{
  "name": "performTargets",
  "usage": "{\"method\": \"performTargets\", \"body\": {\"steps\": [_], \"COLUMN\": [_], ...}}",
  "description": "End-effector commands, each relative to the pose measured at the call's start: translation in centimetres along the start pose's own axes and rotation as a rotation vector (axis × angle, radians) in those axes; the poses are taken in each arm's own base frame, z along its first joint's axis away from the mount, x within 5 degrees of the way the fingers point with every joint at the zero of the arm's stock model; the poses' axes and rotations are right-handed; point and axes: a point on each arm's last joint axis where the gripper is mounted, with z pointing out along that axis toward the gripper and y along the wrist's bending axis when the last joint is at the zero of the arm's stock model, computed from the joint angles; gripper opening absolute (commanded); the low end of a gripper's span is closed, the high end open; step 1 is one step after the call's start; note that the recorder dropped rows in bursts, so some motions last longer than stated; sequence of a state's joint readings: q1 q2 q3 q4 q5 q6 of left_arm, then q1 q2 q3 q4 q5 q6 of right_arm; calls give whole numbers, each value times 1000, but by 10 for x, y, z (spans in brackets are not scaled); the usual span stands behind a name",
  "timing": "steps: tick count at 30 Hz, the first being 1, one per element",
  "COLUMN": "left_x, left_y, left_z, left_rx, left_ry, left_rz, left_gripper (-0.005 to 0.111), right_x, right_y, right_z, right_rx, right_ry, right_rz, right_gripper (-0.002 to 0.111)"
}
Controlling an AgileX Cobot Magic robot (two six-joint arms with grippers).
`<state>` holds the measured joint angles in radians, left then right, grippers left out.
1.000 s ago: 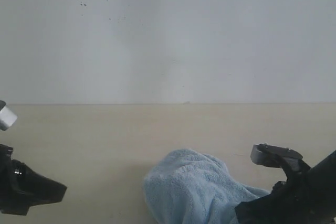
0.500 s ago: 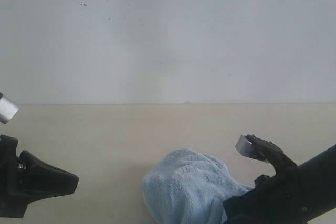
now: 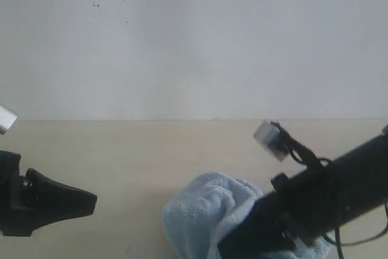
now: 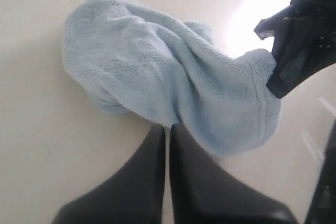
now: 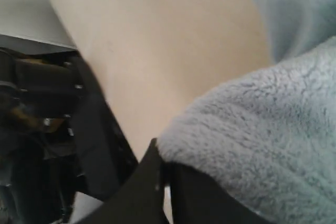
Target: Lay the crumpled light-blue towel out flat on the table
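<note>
Bunched into a rounded heap on the wide, plain pale beige matte table (image 3: 121,150): the pale light-blue fluffy terry-cloth towel (image 3: 197,216), doubled over on itself and nowhere near flat. Narrow hemmed border turned outward at the end of the towel farthest from the left arm.

Clamped on that hemmed end by the black right gripper (image 5: 163,174), fingers closed tight on a fold of pile, with cloth bulging over the tips. Held there, most likely, for a firm line to draw the cloth out by, rather than a mid-heap pinch good only for lifting a lump.

Hovering near the opposite side of the towel: the black left gripper (image 4: 168,129), fingers pressed together on nothing, tips aimed at the heap yet apart from it in the exterior view. Parked so, probably, to keep out of the way of the lift, or ready to come in for a second corner.

No containers anywhere around the towel: no bin, tray or basket, nothing held inside anything. Beyond the towel, only more tabletop and a white wall (image 3: 194,40) with a few small dark specks.

Likely next: lifting the held edge high above the table, so the whole towel hangs from it. Worth guarding against the whole bundle coming up still bunched, with no second grip on its free side.
</note>
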<state>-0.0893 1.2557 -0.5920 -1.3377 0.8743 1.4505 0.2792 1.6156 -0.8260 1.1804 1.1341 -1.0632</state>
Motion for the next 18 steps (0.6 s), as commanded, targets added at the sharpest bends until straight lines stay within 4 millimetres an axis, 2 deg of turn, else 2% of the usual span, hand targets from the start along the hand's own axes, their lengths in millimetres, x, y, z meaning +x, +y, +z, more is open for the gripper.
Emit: {"method": "performTargets", "body": {"steps": [1, 4, 6, 9, 13, 18], "left_x": [7, 11, 13, 13, 13, 12], "left_y": [-13, -19, -22, -27, -31, -31], "left_z": [5, 11, 15, 18, 20, 20], "left_rx": [179, 225, 224, 239, 255, 255], "left_ry": [-65, -59, -43, -31, -30, -31], "left_rz": [-6, 112, 125, 143, 154, 152], "left_gripper": [4, 4, 4, 4, 4, 4], "right_x": [-43, -71, -86, -95, -95, -87], "right_y": [44, 75, 93, 110, 110, 82], "right_z": [-25, -48, -63, -76, -76, -65], "right_rx": [-152, -258, -318, -327, -296, 6], "right_ry": [-212, -416, -536, -601, -586, -442], "right_rz": [-114, -146, -169, -262, -293, -325], "right_gripper": [0, 0, 0, 0, 0, 0]}}
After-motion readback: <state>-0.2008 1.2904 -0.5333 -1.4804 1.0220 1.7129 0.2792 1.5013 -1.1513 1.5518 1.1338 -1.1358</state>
